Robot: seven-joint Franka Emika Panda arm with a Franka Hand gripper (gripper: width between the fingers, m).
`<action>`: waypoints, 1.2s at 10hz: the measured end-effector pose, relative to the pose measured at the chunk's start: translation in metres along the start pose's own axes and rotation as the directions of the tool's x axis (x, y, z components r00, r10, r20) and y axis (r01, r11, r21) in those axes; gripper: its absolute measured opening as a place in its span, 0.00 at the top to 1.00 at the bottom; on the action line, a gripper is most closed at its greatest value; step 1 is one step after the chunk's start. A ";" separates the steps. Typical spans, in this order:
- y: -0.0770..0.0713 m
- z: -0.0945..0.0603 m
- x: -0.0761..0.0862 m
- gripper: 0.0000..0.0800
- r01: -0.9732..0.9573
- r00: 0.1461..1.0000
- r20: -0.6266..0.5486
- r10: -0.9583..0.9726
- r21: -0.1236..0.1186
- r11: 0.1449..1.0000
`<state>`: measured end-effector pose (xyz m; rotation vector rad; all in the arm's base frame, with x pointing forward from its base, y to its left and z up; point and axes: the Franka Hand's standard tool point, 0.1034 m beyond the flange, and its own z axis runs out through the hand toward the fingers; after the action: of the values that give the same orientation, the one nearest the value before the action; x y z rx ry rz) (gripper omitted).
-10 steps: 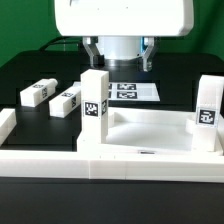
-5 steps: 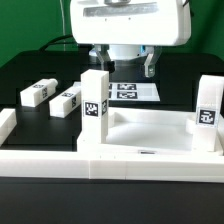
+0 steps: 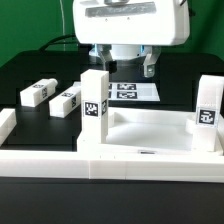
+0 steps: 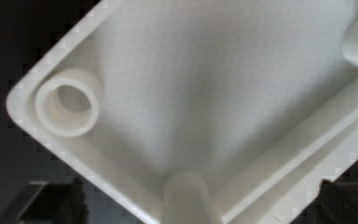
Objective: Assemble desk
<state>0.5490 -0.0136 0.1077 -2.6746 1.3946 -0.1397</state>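
Observation:
The desk top (image 3: 150, 132), a white rimmed tray, lies at the front of the table. Two square tagged legs stand upright on it, one at the exterior view's left corner (image 3: 95, 103) and one at the right (image 3: 208, 106). Two more legs lie flat on the black table, one further left (image 3: 37, 93) and one nearer the tray (image 3: 67, 101). My gripper (image 3: 125, 68) hangs above and behind the tray, open with nothing between its fingers. In the wrist view the tray's inside (image 4: 211, 90) fills the picture, with a round corner socket (image 4: 66, 105) and a blurred white post (image 4: 186, 196).
The marker board (image 3: 132, 91) lies flat on the table beneath my gripper. A long low white border rail (image 3: 60, 162) runs along the front, with an end piece (image 3: 5, 124) at the exterior view's left. The table is black.
Over the first half second my gripper drew back from the camera and turned slightly. Since then it has held still, open throughout. The parts have not moved.

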 end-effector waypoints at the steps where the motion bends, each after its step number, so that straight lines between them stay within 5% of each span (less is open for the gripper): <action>1: 0.006 0.006 -0.005 0.19 -0.173 0.985 -0.005 0.173 0.021 0.985; 3: 0.005 0.015 -0.018 0.19 -0.297 0.955 0.011 0.297 0.020 0.955; 8: 0.003 0.017 -0.022 0.19 -0.535 0.845 0.035 0.534 0.023 0.845; 9: 0.007 0.021 -0.026 0.19 -0.630 0.776 0.041 0.629 0.010 0.777; 12: 0.023 0.040 -0.037 0.19 -0.657 0.753 0.034 0.658 -0.019 0.753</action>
<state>0.5152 0.0063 0.0634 -1.9947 2.2167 -0.0095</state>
